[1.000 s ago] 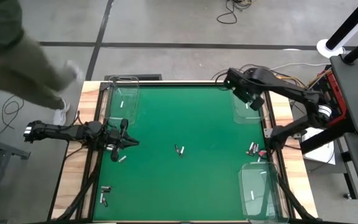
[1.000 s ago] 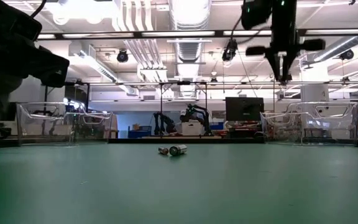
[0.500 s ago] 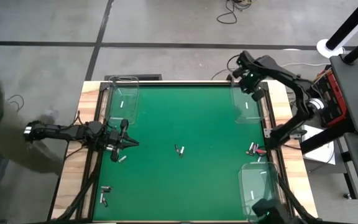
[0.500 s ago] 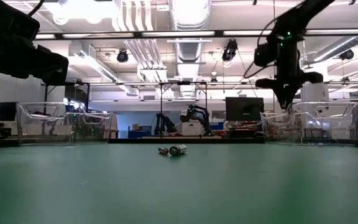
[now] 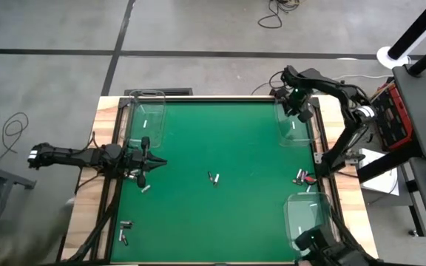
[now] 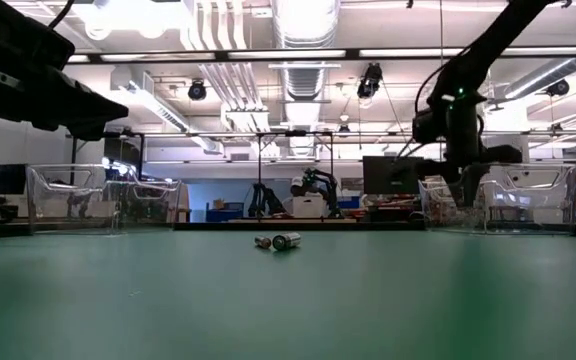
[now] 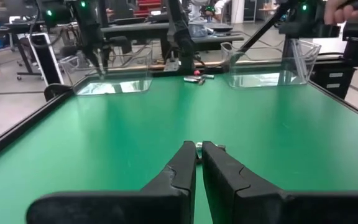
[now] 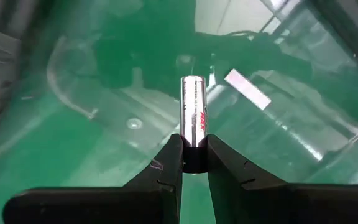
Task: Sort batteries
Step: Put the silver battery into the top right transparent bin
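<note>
Overhead, ceiling lights [image 6: 218,52] shine above the green table [image 5: 220,148].

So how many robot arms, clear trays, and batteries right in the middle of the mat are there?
Robot arms: 2, left arm, right arm
Clear trays: 3
Batteries mid-mat: 2
Total: 7

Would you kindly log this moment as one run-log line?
task: sort batteries | right pincer: shut on silver battery, above far-right clear tray | left pincer: shut, raised above the mat's left edge
</note>
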